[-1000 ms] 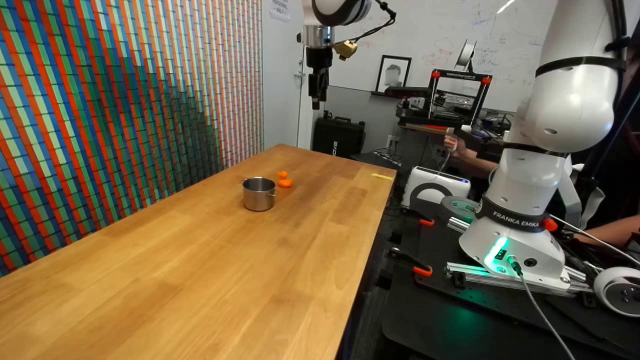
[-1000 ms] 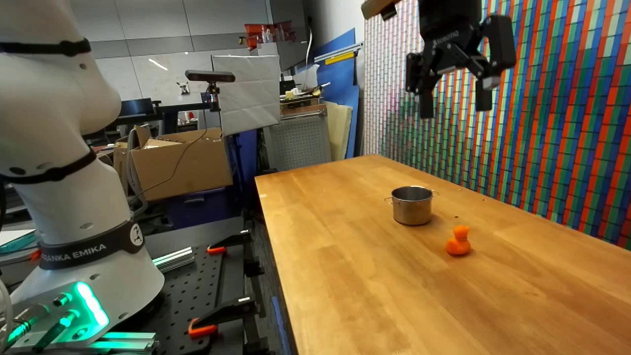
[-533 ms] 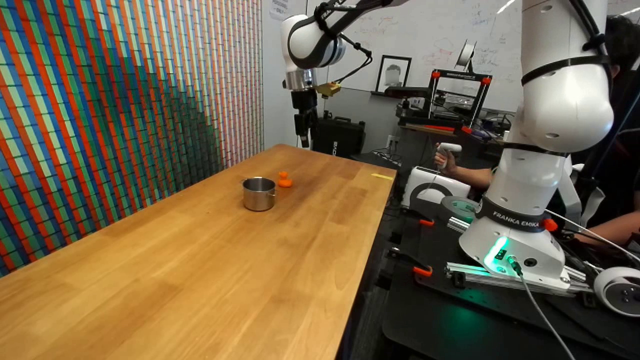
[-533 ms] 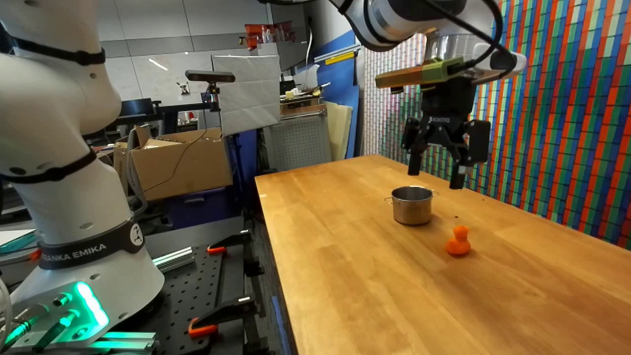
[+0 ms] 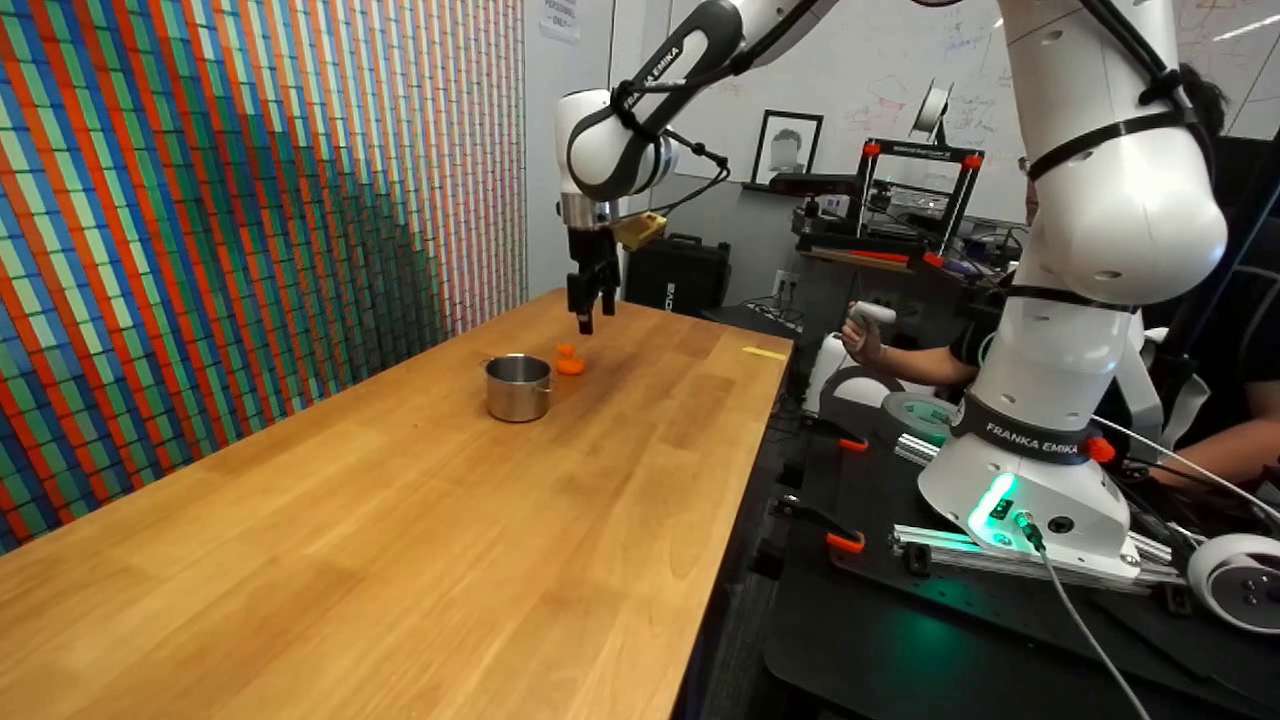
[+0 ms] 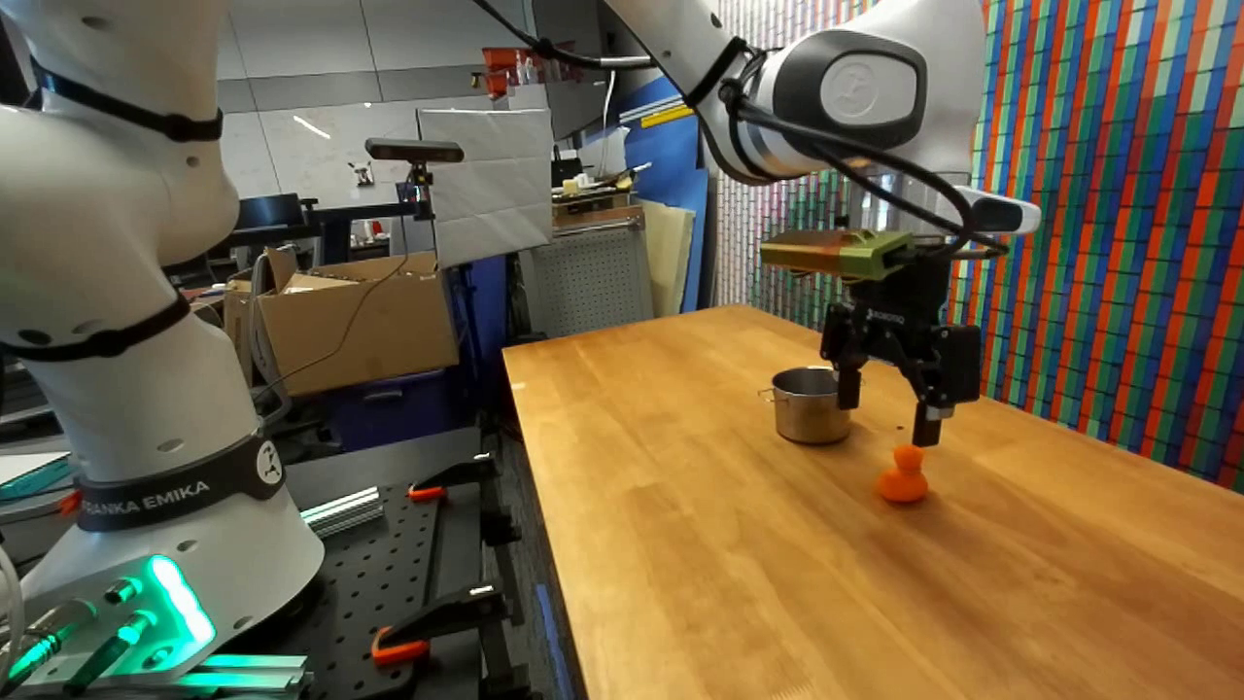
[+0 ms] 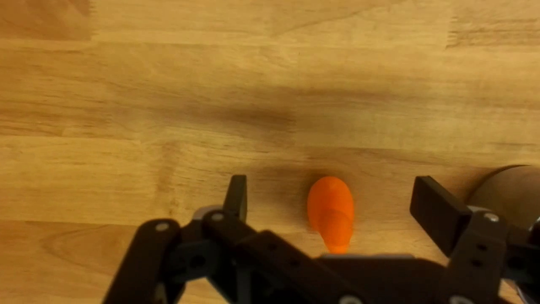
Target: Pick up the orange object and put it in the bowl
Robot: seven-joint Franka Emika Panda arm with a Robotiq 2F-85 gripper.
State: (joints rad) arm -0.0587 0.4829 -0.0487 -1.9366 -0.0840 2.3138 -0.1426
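The orange object point(image 6: 904, 484), duck-shaped with a round head over a wider body, stands on the wooden table. It also shows in an exterior view point(image 5: 570, 367) and the wrist view point(image 7: 330, 202). The bowl point(image 6: 812, 416), a small shiny metal pot with wire handles, stands close beside it; it shows in an exterior view point(image 5: 518, 395) and is cut off at the right edge of the wrist view point(image 7: 512, 192). My gripper point(image 6: 886, 426) is open and empty above the orange object, fingers apart. In the wrist view the orange object lies between the fingertips, touching neither.
The wooden table point(image 5: 450, 560) runs along a colourful tiled wall point(image 5: 250, 200). A yellow tape strip point(image 5: 764, 353) lies near the table's edge. The robot base point(image 5: 1020, 490) stands on a black bench beside the table. A person's hand point(image 5: 865, 335) holds a controller behind it.
My gripper has come down from high above the table to just above the orange object, staying open. The orange object and the bowl have not moved.
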